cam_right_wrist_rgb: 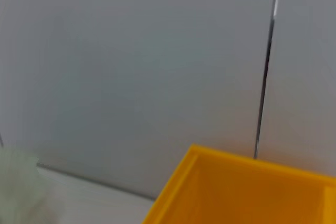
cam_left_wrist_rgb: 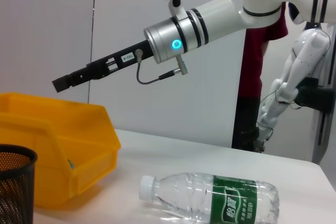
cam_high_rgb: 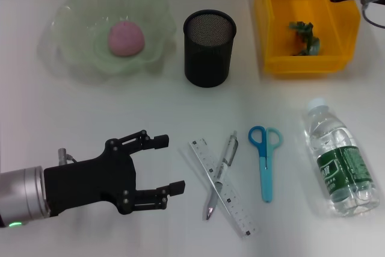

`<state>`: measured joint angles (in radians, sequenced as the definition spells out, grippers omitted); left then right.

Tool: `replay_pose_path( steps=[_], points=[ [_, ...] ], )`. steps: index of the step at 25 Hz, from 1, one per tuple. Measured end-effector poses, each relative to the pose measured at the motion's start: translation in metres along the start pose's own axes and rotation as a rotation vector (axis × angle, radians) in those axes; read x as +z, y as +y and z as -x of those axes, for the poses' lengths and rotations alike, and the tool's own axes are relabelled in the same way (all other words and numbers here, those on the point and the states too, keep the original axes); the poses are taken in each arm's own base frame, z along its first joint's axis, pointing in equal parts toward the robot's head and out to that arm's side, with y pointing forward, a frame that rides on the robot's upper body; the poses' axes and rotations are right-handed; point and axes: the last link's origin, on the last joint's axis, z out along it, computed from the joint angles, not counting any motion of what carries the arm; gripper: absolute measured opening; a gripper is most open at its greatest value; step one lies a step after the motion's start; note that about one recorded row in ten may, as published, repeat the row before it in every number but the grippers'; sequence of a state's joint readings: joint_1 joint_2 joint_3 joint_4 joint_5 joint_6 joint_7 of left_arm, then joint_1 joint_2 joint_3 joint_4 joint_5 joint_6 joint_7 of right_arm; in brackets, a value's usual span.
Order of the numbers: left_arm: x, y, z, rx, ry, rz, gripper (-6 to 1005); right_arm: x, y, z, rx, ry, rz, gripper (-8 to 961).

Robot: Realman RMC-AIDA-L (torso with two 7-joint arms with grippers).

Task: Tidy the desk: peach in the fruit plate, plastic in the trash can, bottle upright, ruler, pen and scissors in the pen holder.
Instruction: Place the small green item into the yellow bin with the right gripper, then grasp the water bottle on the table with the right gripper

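While left tool (cam_high_rgb: 171, 167) gapes, ruler (cam_high_rgb: 222, 187) just beside — pen (cam_high_rgb: 221, 174) crossing it.

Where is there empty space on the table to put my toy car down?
Bare patches: between the green plate and the left gripper, and between the pen holder and the pen. It is crowded where ruler, pen, scissors and bottle lie.

Desk (cam_high_rgb: 90, 106): white.
On it: fruit plate (cam_high_rgb: 66, 19), pen holder (cam_high_rgb: 208, 49), trash can (cam_high_rgb: 271, 34), ruler (cam_high_rgb: 240, 218), pen (cam_high_rgb: 227, 154), scissors (cam_high_rgb: 265, 161), bottle (cam_high_rgb: 340, 161) lying flat.
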<state>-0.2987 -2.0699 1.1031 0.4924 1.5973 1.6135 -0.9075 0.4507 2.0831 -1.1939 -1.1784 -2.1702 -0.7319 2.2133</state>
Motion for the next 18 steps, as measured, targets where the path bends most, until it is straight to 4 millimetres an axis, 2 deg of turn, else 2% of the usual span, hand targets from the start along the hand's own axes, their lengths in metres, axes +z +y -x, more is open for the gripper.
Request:
replay_pose_path(
  steps=[2, 3, 6, 7, 8, 9, 10, 11, 12, 13, 14, 15, 16, 17, 18],
  points=[
    [-0.001, -0.001, -0.001, 0.0, 0.006, -0.008, 863, -0.012, -0.001, 0.005, 0.022, -0.047, 0.008, 254],
    [-0.001, -0.001, -0.001, 0.0, 0.006, -0.008, 863, -0.012, -0.001, 0.005, 0.022, -0.047, 0.008, 294],
    [-0.002, -0.003, -0.003, 0.001, 0.023, -0.018, 863, -0.033, 0.006, 0.013, 0.05, -0.125, 0.098, 416],
    [-0.002, -0.004, -0.006, 0.002, 0.041, -0.031, 863, -0.052, 0.012, 0.016, 0.061, -0.196, 0.199, 456],
    [-0.002, -0.004, -0.006, 0.002, 0.041, -0.031, 863, -0.052, 0.012, 0.016, 0.061, -0.196, 0.199, 489],
    [-0.002, -0.005, -0.007, 0.002, 0.049, -0.038, 863, -0.073, 0.02, 0.011, 0.063, -0.264, 0.331, 523],
    [-0.002, -0.005, -0.008, 0.003, 0.054, -0.041, 863, -0.073, 0.02, 0.011, 0.063, -0.264, 0.331, 556],
    [-0.002, -0.006, -0.008, 0.003, 0.059, -0.043, 863, -0.084, 0.023, 0.005, 0.053, -0.295, 0.387, 589],
    [0.0, -0.007, -0.01, 0.004, 0.062, -0.038, 863, -0.102, 0.027, -0.011, 0.036, -0.347, 0.478, 622],
    [0.0, -0.007, -0.01, 0.004, 0.062, -0.038, 863, -0.102, 0.027, -0.011, 0.036, -0.347, 0.478, 656],
    [0.0, -0.007, -0.011, 0.004, 0.063, -0.035, 863, -0.119, 0.026, -0.032, 0.024, -0.388, 0.528, 689],
    [0.0, -0.007, -0.011, 0.004, 0.063, -0.035, 863, -0.128, 0.025, -0.043, 0.02, -0.403, 0.546, 720],
    [0.001, -0.008, -0.012, 0.006, 0.064, -0.031, 863, -0.128, 0.025, -0.043, 0.02, -0.403, 0.546, 751],
    [0.003, -0.009, -0.013, 0.01, 0.065, -0.023, 863, -0.142, 0.022, -0.062, 0.019, -0.415, 0.559, 783],
    [0.003, -0.009, -0.013, 0.01, 0.065, -0.023, 863, -0.142, 0.022, -0.062, 0.019, -0.415, 0.559, 814]
  ],
)
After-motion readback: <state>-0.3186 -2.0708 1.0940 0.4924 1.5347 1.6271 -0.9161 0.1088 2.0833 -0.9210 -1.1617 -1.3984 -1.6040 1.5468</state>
